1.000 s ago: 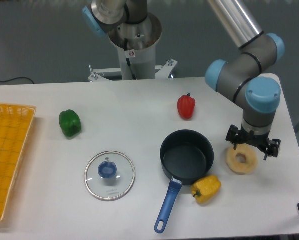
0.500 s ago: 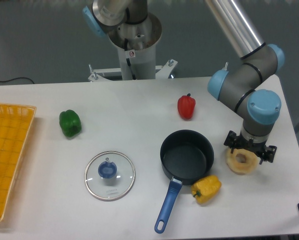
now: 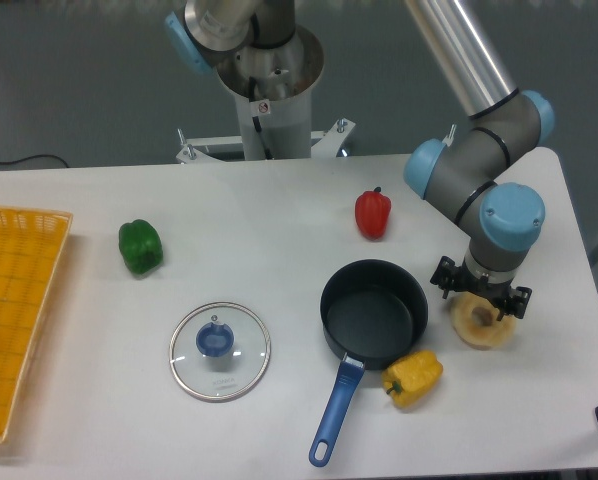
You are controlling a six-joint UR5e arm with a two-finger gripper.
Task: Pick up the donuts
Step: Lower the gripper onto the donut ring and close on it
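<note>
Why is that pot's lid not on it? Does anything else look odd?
The glass lid lies flat on the table, apart from the open pot. Nothing looks spilled or broken; the end effector sits over the donut.

The arm reaches down from above toward the right edge of the tabletop, wrist pointing straight down. The gripper (image 3: pixel 479 303) hangs low there, its jaws spread apart.

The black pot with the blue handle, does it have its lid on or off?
Off. The black pot with the blue handle is open and looks empty inside. The round glass lid with a blue knob lies flat on the white table, apart, to its left.
</note>
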